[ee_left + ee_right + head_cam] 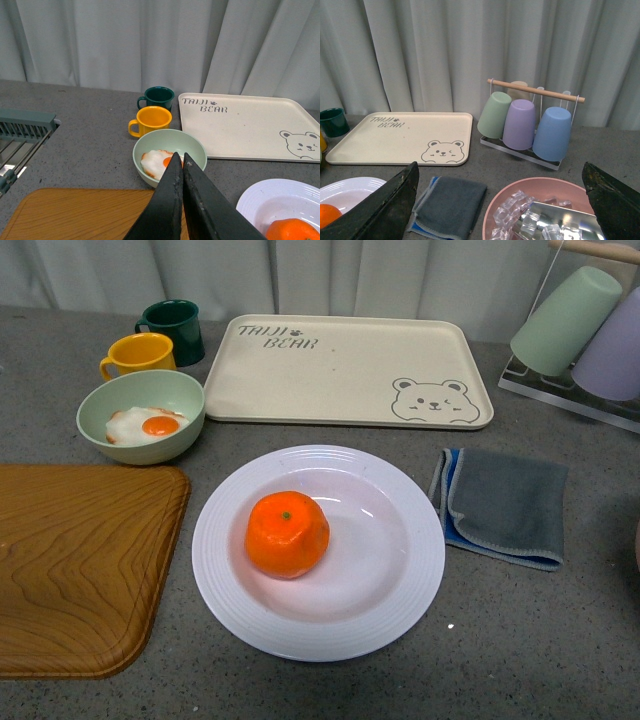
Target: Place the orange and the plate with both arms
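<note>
The orange (287, 533) sits left of centre inside the large white plate (400, 590) on the grey table, in the front view. Neither arm shows there. In the left wrist view my left gripper (179, 157) is shut and empty, its tips over the near edge of a green bowl, with the plate (272, 200) and orange (292, 230) off to one side. In the right wrist view my right gripper (500, 172) is wide open and empty above a pink bowl, with the plate's rim (345, 187) and a bit of the orange (327, 215) at the edge.
A cream bear-print tray (350, 370), a pale green bowl (140, 415) with a fried egg, a yellow mug (140, 353) and a dark green mug (172, 328) stand behind. A wooden tray (80, 565) lies left, a grey cloth (503, 502) right. A cup rack (530, 122) and a pink bowl of ice (540, 215) stand far right.
</note>
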